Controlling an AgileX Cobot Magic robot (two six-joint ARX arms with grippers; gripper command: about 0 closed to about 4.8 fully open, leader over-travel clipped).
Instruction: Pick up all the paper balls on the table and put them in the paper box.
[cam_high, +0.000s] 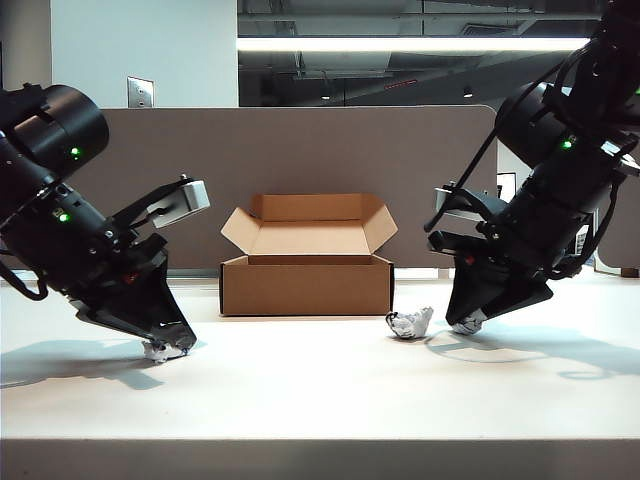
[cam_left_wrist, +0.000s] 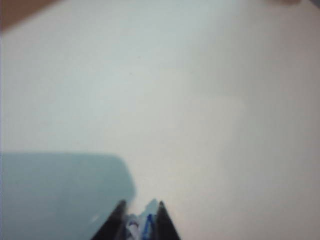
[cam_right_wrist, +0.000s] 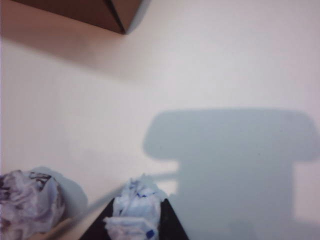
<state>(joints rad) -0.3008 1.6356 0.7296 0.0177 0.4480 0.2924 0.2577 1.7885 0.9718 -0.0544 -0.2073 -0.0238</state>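
The left gripper (cam_high: 168, 349) is down at the off-white table (cam_high: 320, 400) on the left, its dark fingers pinched on a small crumpled white paper ball (cam_left_wrist: 140, 225) with blue print; the right gripper (cam_high: 468, 322) is low on the right, its jaws closed around a second printed wad (cam_right_wrist: 136, 207). Both loads must travel inward and up to the open brown cardboard box (cam_high: 307, 285) standing behind and between the arms. A third wad (cam_high: 411, 323) lies loose just beside the right gripper, so that arm is likely the nearer for it

You see the open brown paper box (cam_high: 306, 285) mid-bench (cam_high: 320, 385); three crumpled paper balls (cam_high: 411, 323) lie on the bench, two right, one left.
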